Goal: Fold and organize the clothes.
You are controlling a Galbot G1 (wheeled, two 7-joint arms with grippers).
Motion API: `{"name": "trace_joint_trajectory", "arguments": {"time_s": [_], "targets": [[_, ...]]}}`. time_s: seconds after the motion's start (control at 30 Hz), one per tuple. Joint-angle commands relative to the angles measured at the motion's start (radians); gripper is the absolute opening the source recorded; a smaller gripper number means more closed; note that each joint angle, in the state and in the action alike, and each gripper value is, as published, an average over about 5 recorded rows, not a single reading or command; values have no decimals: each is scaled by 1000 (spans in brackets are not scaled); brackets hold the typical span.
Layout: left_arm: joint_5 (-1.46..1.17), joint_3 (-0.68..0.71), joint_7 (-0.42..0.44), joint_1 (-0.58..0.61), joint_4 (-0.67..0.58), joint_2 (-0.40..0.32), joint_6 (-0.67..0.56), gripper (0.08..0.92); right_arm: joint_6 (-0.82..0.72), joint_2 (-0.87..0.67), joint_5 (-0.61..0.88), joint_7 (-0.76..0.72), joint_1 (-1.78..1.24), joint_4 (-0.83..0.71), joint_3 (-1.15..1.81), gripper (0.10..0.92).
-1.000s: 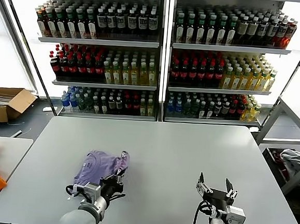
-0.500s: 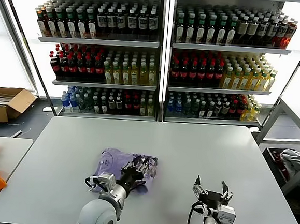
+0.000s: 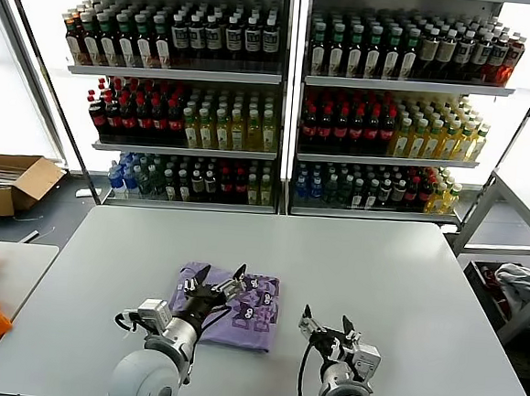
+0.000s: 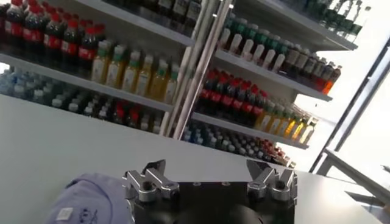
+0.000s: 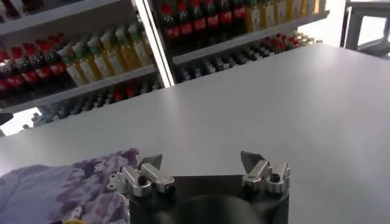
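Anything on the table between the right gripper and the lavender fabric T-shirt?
Nothing: the head view shows only bare white table between the right gripper and the lavender T-shirt.

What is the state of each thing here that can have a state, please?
T-shirt: lying flat on the table, folded into a rough rectangle, printed side up, not held.
Left pincer: open, above the shirt's near left part, holding nothing.
Right pincer: open, empty, over bare table to the right of the shirt.
Cardboard box: open, on the floor.

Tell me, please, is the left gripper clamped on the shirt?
No, the left gripper stands open above the lavender shirt, holding nothing.
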Motion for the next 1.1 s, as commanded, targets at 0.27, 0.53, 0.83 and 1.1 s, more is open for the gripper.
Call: {"name": "trace_joint_trajectory", "arguments": {"time_s": [0.27, 0.53, 0.83, 1.1], "targets": [[99, -158, -23, 122, -74, 39, 15, 823, -3, 49, 195, 68, 192, -247, -148, 783], [100, -165, -23, 127, -67, 37, 15, 823, -2, 54, 155, 48, 192, -270, -162, 774], [100, -172, -12, 108, -82, 22, 18, 823, -3, -1, 115, 60, 212, -225, -182, 558], [75, -231, -8, 127, -123, 41, 26, 822, -2, -28, 49, 52, 173, -163, -162, 324]]}}
